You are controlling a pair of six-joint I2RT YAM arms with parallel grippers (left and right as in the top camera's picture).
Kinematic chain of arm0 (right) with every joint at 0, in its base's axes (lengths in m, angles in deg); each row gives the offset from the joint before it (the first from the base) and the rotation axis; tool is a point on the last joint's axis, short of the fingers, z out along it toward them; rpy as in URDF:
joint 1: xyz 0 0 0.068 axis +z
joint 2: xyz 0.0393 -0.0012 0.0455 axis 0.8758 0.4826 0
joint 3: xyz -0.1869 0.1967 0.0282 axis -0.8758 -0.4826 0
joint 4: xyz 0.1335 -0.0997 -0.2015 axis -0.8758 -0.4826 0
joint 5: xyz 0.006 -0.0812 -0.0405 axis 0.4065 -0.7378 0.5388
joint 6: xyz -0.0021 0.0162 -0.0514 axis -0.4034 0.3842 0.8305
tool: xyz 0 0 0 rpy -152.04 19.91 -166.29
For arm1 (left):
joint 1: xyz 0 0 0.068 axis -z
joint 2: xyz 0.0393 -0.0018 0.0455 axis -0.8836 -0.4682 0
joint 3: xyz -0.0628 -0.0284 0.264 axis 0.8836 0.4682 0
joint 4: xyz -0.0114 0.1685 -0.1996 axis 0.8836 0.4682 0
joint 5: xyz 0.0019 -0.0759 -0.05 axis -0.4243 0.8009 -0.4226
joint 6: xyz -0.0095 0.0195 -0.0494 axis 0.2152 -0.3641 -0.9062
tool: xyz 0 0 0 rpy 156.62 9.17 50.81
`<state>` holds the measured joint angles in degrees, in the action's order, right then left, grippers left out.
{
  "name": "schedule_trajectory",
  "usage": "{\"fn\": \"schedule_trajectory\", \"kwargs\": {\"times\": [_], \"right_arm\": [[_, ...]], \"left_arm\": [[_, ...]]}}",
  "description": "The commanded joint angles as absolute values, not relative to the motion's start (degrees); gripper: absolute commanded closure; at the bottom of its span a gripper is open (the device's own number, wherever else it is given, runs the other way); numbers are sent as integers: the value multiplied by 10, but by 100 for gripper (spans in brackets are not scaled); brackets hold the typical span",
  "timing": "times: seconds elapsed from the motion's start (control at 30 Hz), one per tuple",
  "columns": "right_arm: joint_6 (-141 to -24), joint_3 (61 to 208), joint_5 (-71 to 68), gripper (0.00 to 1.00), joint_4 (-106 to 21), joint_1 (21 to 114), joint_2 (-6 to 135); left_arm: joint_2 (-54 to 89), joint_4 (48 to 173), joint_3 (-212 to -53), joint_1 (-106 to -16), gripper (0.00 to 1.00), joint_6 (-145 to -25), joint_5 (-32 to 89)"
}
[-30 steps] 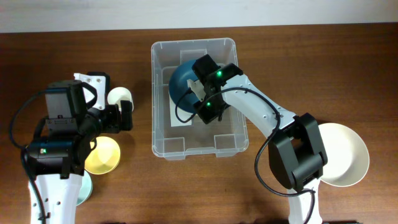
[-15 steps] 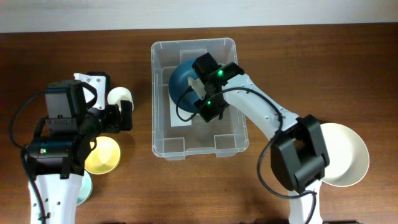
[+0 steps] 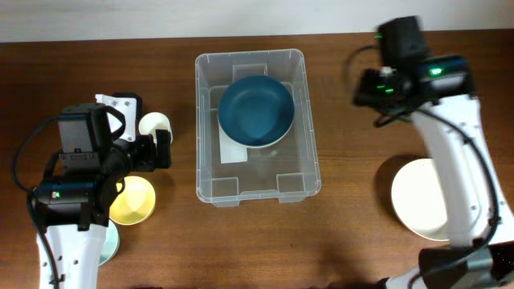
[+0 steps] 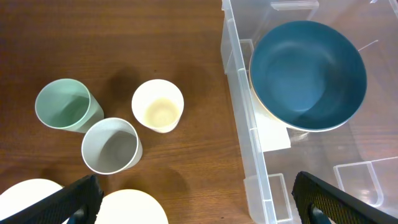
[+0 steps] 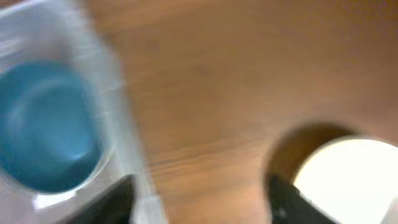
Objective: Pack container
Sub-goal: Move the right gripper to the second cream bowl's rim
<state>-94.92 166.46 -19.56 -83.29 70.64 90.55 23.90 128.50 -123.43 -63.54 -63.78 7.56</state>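
The clear container (image 3: 210,189) sits in the middle of the table (image 3: 361,249). A blue bowl (image 3: 255,110) lies inside it at the far end, so one thing is packed. The right gripper (image 5: 199,193) hangs over the table beside the container, near a big white bowl (image 3: 426,210). That picture is blurry, but its fingers look apart and hold nothing. The left gripper (image 4: 193,193) is wide open by a green cup (image 4: 65,106), a grey cup (image 4: 111,144) and a cream cup (image 4: 158,106). I think the white bowl comes next: go down, pinch its rim, lift it over the wall.
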Motion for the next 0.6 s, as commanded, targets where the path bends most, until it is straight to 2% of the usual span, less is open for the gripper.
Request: {"fn": "schedule_trajectory", "kwargs": {"times": [0.0, 0.03, 0.2, 0.3, 0.43, 0.57], "right_arm": [[-1053, 1655, -186, 13, -857, 622, 923], [-1053, 1651, -184, 1, -856, 606, 926], [-1053, 1615, -145, 1, -854, 528, 950], [-1106, 1576, -147, 0, -855, 480, 967], [-1145, 1513, -147, 6, -825, 442, 983], [-1144, 1441, -148, 8, -759, 432, 993]], "left_arm": [[237, 1283, -1245, -636, 0, -642, 73], [237, 1284, -1245, -636, 0, -642, 73], [237, 1284, -1245, -636, 0, -642, 73], [237, 1284, -1245, -636, 0, -642, 73], [237, 1284, -1245, -636, 0, -642, 73], [237, 1283, -1245, -636, 0, -642, 73]]}}
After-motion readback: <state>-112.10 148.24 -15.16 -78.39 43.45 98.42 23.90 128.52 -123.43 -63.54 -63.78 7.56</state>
